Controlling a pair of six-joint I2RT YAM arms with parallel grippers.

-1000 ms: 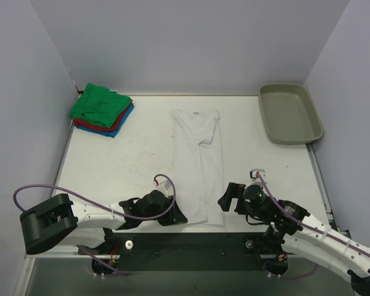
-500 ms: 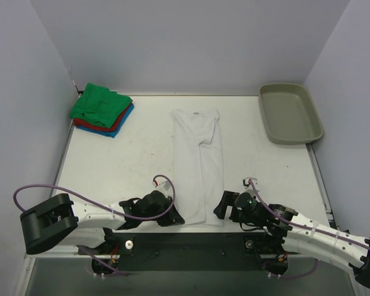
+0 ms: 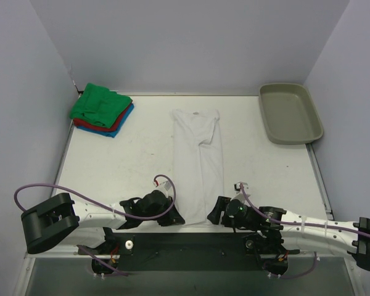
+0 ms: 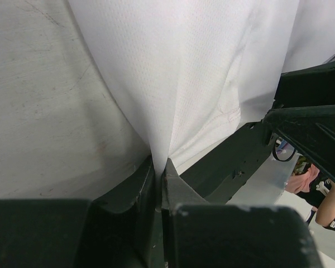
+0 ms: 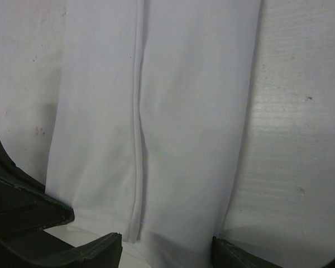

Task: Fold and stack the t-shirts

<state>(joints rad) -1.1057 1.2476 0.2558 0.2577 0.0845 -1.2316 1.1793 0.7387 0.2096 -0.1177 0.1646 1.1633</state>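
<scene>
A grey-beige tray [image 3: 290,114] sits at the far right corner of the white table [image 3: 129,166]. It has a raised rim and round corners, and its long side runs beside the right wall. Pale purple walls [image 3: 185,43] stand on three sides of the table. The table top has small dark marks and scratches on it. Past the near edge of the table, the left wrist view shows a bit of a person [image 4: 326,204] in pink, with a bare arm.
</scene>
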